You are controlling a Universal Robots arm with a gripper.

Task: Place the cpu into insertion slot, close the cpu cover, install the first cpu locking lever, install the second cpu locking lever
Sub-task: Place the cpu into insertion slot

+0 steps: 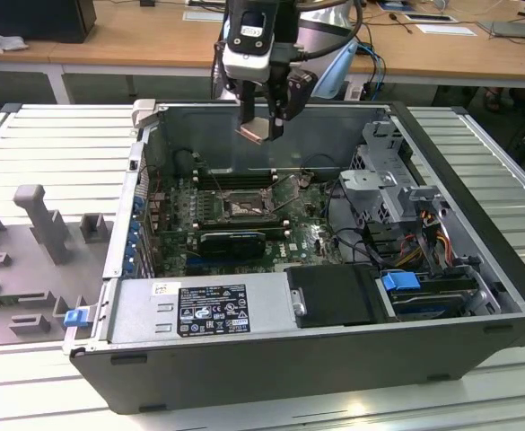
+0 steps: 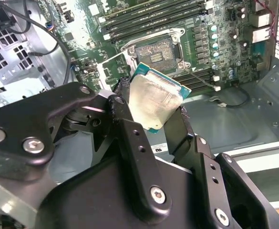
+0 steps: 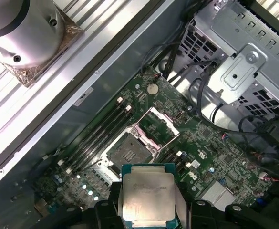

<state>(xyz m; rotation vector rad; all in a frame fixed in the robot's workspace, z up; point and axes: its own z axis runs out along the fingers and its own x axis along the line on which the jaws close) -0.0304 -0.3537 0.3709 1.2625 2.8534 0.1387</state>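
Holds cpu (image 2: 153, 102) clamped by opposite edges in end effector (image 1: 262, 127), underside free for seating, high above insertion slot (image 3: 127, 150), cpu cover (image 2: 113, 70) raised clear.

The cpu (image 2: 153, 102) shows dull, scuffed silvery metal.

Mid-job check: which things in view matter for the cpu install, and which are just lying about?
Job: tool gripping the cpu; insertion slot, empty; cpu cover, raised open.
Lying about: memory slots; drive cage; power supply; grey fixture outside the case.
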